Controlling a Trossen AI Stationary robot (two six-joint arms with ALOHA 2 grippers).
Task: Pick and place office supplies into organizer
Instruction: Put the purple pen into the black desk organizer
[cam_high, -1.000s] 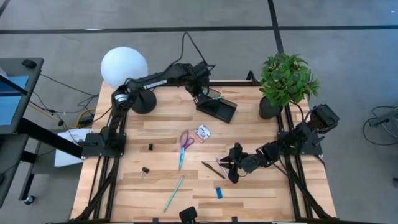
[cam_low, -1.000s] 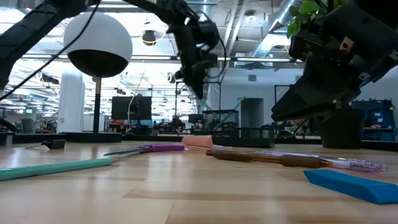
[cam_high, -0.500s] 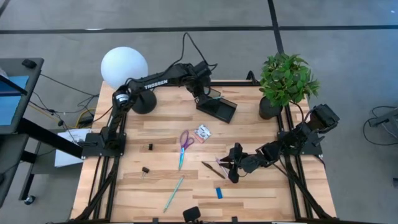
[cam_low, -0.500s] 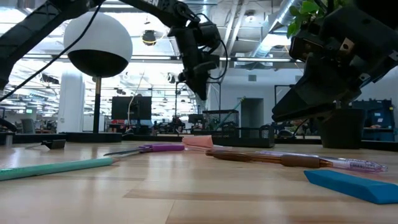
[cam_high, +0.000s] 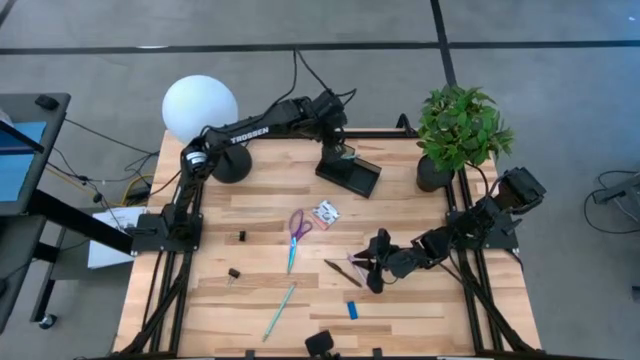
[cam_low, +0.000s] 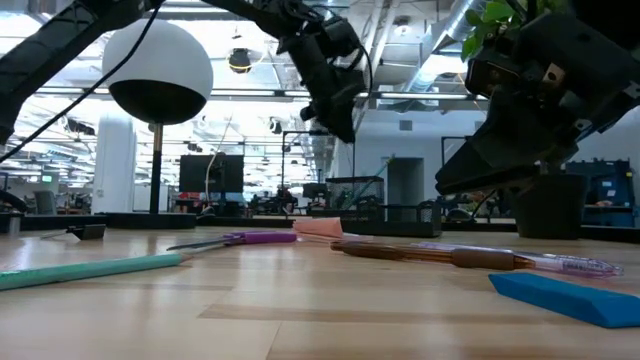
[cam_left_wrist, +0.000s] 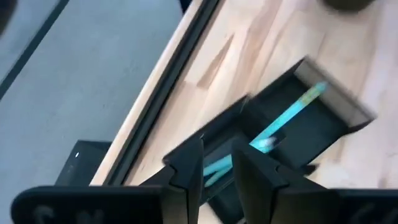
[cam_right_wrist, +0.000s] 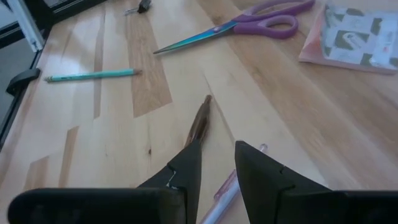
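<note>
Two teal pens lie in organizer (cam_high: 349, 174) | left pincer (cam_left_wrist: 216, 163) above, slightly spread, empty | right pincer (cam_right_wrist: 216, 163) slightly spread over pink pen (cam_right_wrist: 199, 121) on tabletop (cam_high: 260, 210) | light, stiff, rolls: grip mid-barrel

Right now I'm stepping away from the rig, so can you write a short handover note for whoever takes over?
Left end effector: open and empty above the small black desk organizer at the table's back.
Right end effector: slightly open, empty, low over the dark brown pen and clear pink pen.
Done: two teal pens lie in the organizer.
Left on the table: purple-handled scissors, white patterned packet, third teal pen, small blue block, two small black pieces, and both pens by the right arm.
</note>
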